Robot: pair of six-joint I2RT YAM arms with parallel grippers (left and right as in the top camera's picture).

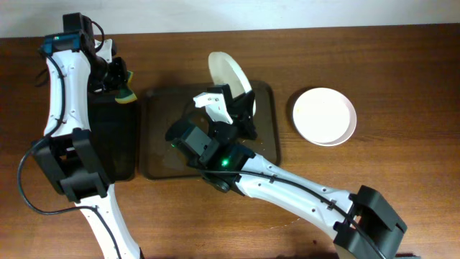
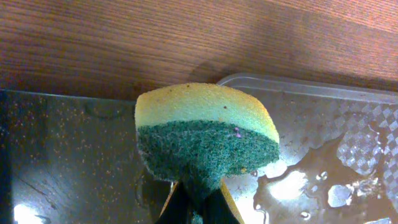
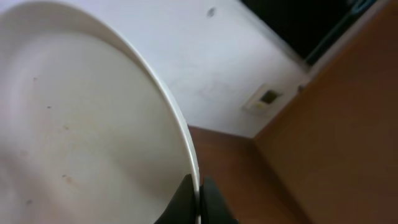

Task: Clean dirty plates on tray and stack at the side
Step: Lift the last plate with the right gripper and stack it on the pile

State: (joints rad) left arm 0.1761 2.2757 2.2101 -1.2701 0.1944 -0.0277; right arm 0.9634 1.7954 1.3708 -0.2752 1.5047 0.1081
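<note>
My right gripper (image 1: pixel 241 101) is shut on the rim of a white plate (image 1: pixel 226 72) and holds it tilted up on edge over the far side of the dark brown tray (image 1: pixel 154 144). In the right wrist view the plate (image 3: pixel 81 130) shows small brown streaks, with the fingers (image 3: pixel 199 199) pinching its rim. My left gripper (image 1: pixel 115 75) is shut on a yellow-and-green sponge (image 1: pixel 128 92), near the tray's far left corner. The sponge (image 2: pixel 205 134) fills the middle of the left wrist view, green side up, above the wet tray (image 2: pixel 323 180). A second white plate (image 1: pixel 324 116) lies flat on the table at the right.
A narrower black tray (image 1: pixel 108 137) lies left of the brown tray, under the left arm. The right arm's body covers the middle of the brown tray. Wooden table surrounds everything.
</note>
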